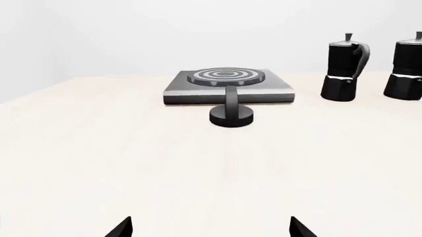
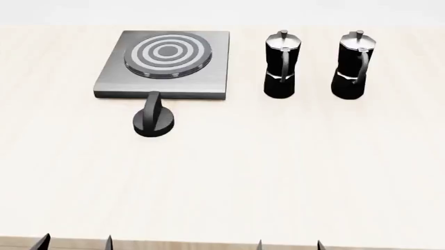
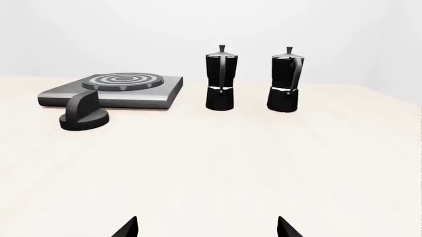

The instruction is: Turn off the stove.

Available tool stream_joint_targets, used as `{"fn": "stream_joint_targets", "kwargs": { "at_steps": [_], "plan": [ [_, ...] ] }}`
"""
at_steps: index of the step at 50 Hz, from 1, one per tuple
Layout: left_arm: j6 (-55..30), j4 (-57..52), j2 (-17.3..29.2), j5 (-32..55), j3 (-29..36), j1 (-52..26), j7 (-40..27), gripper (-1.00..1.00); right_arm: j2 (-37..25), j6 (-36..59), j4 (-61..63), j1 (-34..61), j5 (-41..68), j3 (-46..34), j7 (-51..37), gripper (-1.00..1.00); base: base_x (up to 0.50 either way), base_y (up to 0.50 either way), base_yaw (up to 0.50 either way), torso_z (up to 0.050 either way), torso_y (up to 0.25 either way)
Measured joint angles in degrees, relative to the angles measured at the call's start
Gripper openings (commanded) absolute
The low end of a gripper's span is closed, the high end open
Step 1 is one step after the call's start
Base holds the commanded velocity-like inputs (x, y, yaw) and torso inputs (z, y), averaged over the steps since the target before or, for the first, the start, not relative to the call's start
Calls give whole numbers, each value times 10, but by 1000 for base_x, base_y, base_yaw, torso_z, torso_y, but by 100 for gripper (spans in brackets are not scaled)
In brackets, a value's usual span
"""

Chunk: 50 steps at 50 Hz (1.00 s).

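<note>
The stove point(image 2: 167, 65) is a flat grey metal slab with a ringed round burner, at the far left of the pale table; it also shows in the left wrist view point(image 1: 228, 86) and the right wrist view point(image 3: 115, 90). Its black round knob point(image 2: 153, 122) stands just in front of the slab, grip bar pointing away from me, and shows too in the left wrist view point(image 1: 232, 114) and the right wrist view point(image 3: 83, 117). My left gripper point(image 2: 76, 242) and right gripper point(image 2: 288, 245) are open and empty at the table's near edge, far from the knob. Only their fingertips show.
Two black-and-silver moka pots point(image 2: 281, 65) point(image 2: 355, 66) stand side by side to the right of the stove. The pale wooden table point(image 2: 278, 172) stretches between the grippers and the stove. A plain white wall lies behind.
</note>
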State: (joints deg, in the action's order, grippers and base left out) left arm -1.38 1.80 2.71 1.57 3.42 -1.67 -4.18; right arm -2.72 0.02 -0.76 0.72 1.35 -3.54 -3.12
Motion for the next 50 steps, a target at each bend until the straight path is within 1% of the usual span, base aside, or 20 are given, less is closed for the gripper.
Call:
{"fn": "stream_joint_targets", "kwargs": {
  "at_steps": [7,14,30,50],
  "plan": [
    [13,5,7,-7,11,-4,-14,100,-7,3,16,-3,-1,-9,-10,100,0,0,0,0,0],
    [24,-12,14,-9,17,-3,-28,100,-16,2,64,-17,-17,-21,-26,100,0,0,0,0,0],
    [18,-124,34,11,18,19,-47,100,-36,5,187,-47,-50,-47,-54,100,0,0,0,0,0],
    [25,-222,55,28,25,49,-60,100,-56,-20,268,-67,-55,-56,-79,100,0,0,0,0,0]
  ]
}}
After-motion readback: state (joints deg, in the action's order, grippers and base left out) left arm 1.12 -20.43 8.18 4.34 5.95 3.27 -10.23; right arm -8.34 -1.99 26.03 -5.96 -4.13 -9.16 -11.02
